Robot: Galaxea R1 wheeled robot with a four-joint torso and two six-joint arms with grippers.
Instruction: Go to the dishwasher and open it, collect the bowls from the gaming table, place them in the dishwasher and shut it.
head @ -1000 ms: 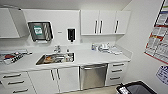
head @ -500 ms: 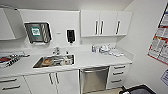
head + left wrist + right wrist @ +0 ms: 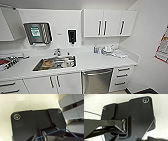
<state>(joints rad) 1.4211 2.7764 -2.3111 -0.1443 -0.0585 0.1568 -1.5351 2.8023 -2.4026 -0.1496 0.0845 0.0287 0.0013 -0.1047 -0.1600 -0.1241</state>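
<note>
White kitchenette walls and a white tabletop point(image 3: 100, 61) are filling the head view; the steel-grey dishwasher with its long bar handle point(image 3: 96, 80) is sitting closed beneath it, right of the steel sink point(image 3: 55, 63). Wrist views are leaving each end effector's state impossible to tell.

No lettering can be read anywhere in this kitchenette.

A green-and-white label point(image 3: 35, 31) sits on the front of the steel dispenser point(image 3: 38, 33) on the wall above the worktop's left half, but its print is too blurred to make out. A poster point(image 3: 163, 47) with red and white areas hangs on the right-hand wall, beyond the worktop's right end; its words are equally unreadable. The dishwasher point(image 3: 96, 80) front below the worktop's front edge carries no legible brand or marking.
</note>
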